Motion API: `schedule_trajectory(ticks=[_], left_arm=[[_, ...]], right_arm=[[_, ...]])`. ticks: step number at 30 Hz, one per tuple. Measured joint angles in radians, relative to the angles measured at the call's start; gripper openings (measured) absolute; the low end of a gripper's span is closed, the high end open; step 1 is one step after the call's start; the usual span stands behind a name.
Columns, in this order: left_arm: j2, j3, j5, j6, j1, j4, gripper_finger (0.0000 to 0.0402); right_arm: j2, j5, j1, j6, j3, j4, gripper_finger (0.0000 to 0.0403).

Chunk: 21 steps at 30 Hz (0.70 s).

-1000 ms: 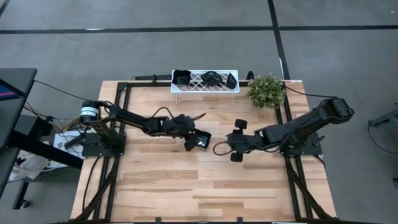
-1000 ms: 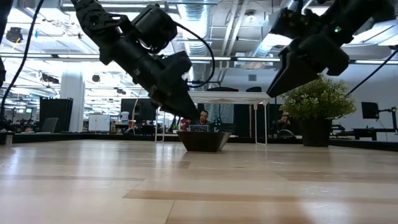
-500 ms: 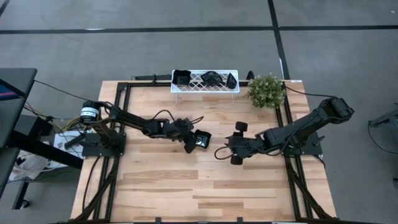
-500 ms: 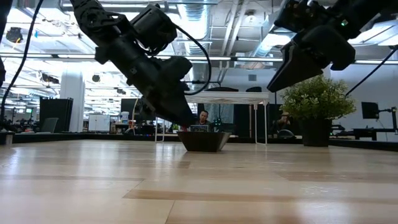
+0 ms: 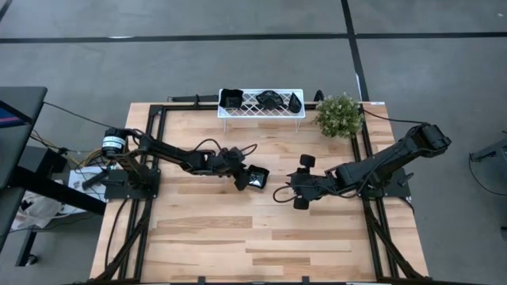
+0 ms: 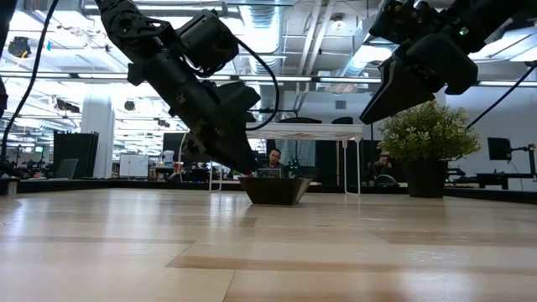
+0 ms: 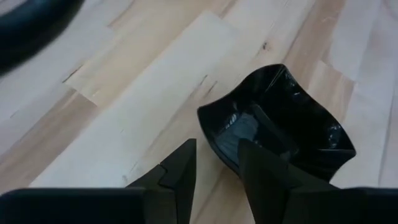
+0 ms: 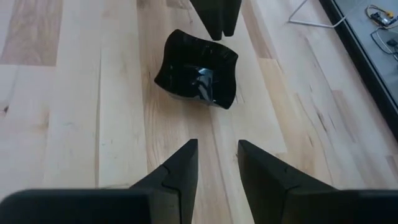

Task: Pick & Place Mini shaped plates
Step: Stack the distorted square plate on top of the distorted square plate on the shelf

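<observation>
Table (image 5: 198, 237): light wooden top, dark frame along its edges.

Square plate (image 5: 255, 179): glossy black, wavy rim, resting on the table near its middle; also seen at (image 8: 198, 70) and (image 7: 280, 124).

Left gripper (image 5: 242, 184): low over the table, fingers apart, tips straddling the near rim of the square plate, one inside and one outside; whether they touch the rim is hard to tell.

Right gripper (image 5: 287, 191): raised above the table, just beside the square plate on its other side, fingers apart with nothing between them.

Rack (image 5: 261, 103): white lattice, at the far edge of the table, holding three more black plates (image 5: 230, 98).

Plant (image 5: 338, 115): green, potted, just beside the rack.
</observation>
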Motion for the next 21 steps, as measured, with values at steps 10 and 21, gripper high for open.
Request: schedule_trajectory(ticks=[10,21], left_arm=[[0.021,0.000,0.001,0.000,-0.003,0.011,0.0167],[0.029,-0.001,0.032,-0.038,-0.003,0.019,0.0215]], right_arm=[[0.000,0.000,0.000,0.000,0.000,0.002,0.0108],[0.000,-0.001,0.000,0.000,0.000,0.001,0.0108]])
